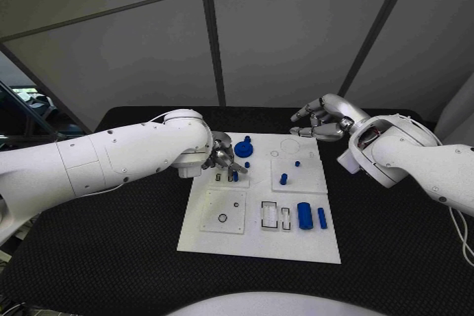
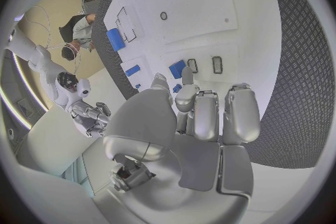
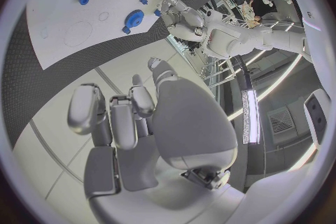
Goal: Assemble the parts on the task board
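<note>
The white task board [image 1: 259,242] lies mid-table. My left hand [image 1: 222,161] reaches down over its far left part, fingertips at a small blue block [image 1: 234,176] beside narrow slots. In the left wrist view that hand [image 2: 189,123] has thumb and fingers close together just short of the block [image 2: 177,69]; whether it holds it is unclear. A blue gear [image 1: 244,149], short pegs [image 1: 283,179] and two blue cylinders [image 1: 305,215] sit on the board. My right hand [image 1: 321,121] hovers past the board's far right corner, fingers loosely bent and empty, as the right wrist view [image 3: 133,123] shows.
Black matting [image 1: 395,247] surrounds the board on all sides. Empty rectangular slots [image 1: 270,214] and a square plate with small holes [image 1: 223,211] take up the board's near half. Grey wall panels stand behind the table.
</note>
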Robot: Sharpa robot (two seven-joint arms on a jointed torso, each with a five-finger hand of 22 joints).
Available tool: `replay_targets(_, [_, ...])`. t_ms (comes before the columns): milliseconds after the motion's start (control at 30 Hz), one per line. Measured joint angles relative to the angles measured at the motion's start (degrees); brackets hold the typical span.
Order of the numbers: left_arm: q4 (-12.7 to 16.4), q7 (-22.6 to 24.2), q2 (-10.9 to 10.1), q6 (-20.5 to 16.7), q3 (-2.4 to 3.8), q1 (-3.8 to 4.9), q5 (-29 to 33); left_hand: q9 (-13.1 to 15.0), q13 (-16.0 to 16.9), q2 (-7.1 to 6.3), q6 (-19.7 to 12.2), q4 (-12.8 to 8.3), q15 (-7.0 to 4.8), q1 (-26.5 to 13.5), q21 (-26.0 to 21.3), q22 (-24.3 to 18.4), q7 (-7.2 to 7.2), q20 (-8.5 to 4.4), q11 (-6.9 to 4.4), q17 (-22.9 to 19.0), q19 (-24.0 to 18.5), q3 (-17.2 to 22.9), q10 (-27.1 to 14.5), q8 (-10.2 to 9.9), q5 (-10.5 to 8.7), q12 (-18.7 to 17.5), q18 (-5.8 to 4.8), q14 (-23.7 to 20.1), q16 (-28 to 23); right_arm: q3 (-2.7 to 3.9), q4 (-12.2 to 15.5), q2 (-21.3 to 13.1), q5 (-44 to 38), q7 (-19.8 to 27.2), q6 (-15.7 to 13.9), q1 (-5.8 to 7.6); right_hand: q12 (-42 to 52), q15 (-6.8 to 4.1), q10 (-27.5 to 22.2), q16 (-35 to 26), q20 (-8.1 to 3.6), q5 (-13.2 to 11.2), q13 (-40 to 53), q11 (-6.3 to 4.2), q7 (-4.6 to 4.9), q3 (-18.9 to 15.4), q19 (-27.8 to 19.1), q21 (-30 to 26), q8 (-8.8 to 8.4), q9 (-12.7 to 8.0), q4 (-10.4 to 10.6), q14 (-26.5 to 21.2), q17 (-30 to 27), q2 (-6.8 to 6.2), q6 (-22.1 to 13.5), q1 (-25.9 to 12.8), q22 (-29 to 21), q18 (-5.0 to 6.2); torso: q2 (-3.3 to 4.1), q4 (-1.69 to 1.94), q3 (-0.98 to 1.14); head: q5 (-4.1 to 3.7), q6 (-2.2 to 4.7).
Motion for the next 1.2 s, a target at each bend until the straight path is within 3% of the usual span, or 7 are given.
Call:
replay_targets(467, [-0.92,0.0,0.66,0.65,-0.02,0.0,0.05,0.91,0.02,0.98,-0.41,-0.73,0.0,3.13,0.23,0.47,0.0,0.0,0.0,0.0,0.0,0.73,0.0,0.21,0.0,-0.25,0.0,0.0,0.0,0.0,-0.17,0.33,-0.06,-0.09,0.26,0.0,0.0,0.0,0.0,0.0,-0.21,0.34,0.01,0.0,0.0,0.17,0.21,0.0,0.0,0.0,0.17,0.0,0.0,0.19,0.0,0.25,0.01,0.0,0.0,0.0,-0.02,-0.09,-0.33])
replay_targets(1100, [-1.54,0.0,1.14,2.46,-0.02,0.0,0.09,1.49,0.36,1.06,-0.82,-1.19,0.0,5.62,0.22,0.75,0.0,0.0,0.0,-0.01,0.0,1.83,0.0,0.44,0.0,-0.25,0.0,0.0,0.0,0.0,-0.34,0.6,-0.11,-0.17,0.69,0.0,0.0,0.0,0.0,0.0,-0.21,0.34,0.01,0.01,0.0,0.16,0.21,0.0,0.0,-0.04,0.16,0.0,-0.01,-0.09,0.0,0.53,0.01,0.0,0.03,-0.02,-0.02,-0.21,-0.69])
replay_targets(1200, [-1.55,0.0,1.15,2.63,-0.02,0.01,0.1,1.69,0.36,1.78,-0.96,-1.48,0.0,6.92,0.22,0.83,-0.14,0.0,0.0,-0.01,0.0,2.8,0.0,0.43,0.0,-0.25,-0.01,0.0,0.0,0.0,-0.38,0.63,-0.11,-0.18,0.73,0.0,0.0,0.0,0.0,0.0,-0.21,0.34,0.01,0.01,0.0,0.16,0.21,0.0,0.0,-0.04,0.16,0.0,-0.01,-0.09,0.0,0.53,0.01,0.0,0.03,-0.02,-0.02,-0.21,-0.73])
